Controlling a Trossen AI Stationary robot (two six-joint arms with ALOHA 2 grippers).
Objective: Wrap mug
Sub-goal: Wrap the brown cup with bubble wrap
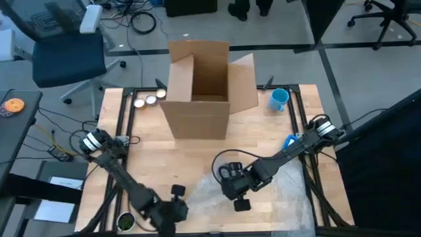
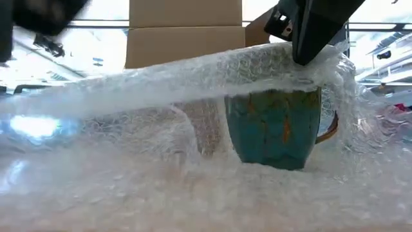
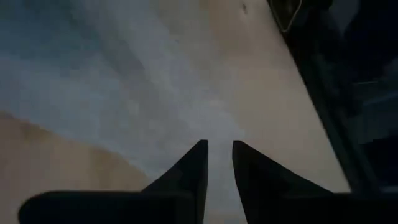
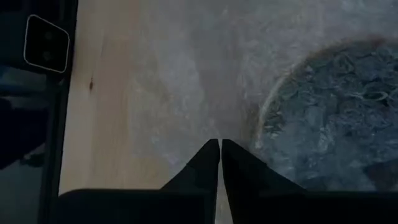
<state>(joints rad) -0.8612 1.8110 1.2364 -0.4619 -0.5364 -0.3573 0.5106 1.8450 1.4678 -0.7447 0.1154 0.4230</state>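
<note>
A teal mug (image 2: 277,129) with orange streaks stands upright on the sheet of bubble wrap (image 2: 129,187) near the table's front edge. A raised band of the wrap (image 2: 167,77) runs over the mug's mouth. Seen through the wrap, the mug's rim (image 4: 292,81) lies just beside my right gripper (image 4: 220,149), which is shut on the wrap above the mug (image 1: 241,197). My left gripper (image 3: 220,155) is to the mug's left (image 1: 176,195), slightly open above the same sheet. In the high view the right gripper hides the mug. My left gripper holds nothing between its two fingers, coming from above and slanting down. The wrap rises off the table toward my right gripper. My right gripper pinches the wrap's raised edge (image 4: 219,127) between its two fingers from above, right beside the mug's rim. The sheet is pulled up there (image 2: 309,61) and drapes over the mug's mouth and down its handle side.
An open cardboard box (image 1: 200,89) stands at the back centre of the wooden table (image 1: 151,151). A light blue mug (image 1: 279,99) sits at the back right, and small round items (image 1: 150,100) at the back left. A green round object (image 1: 125,220) lies at the front left.
</note>
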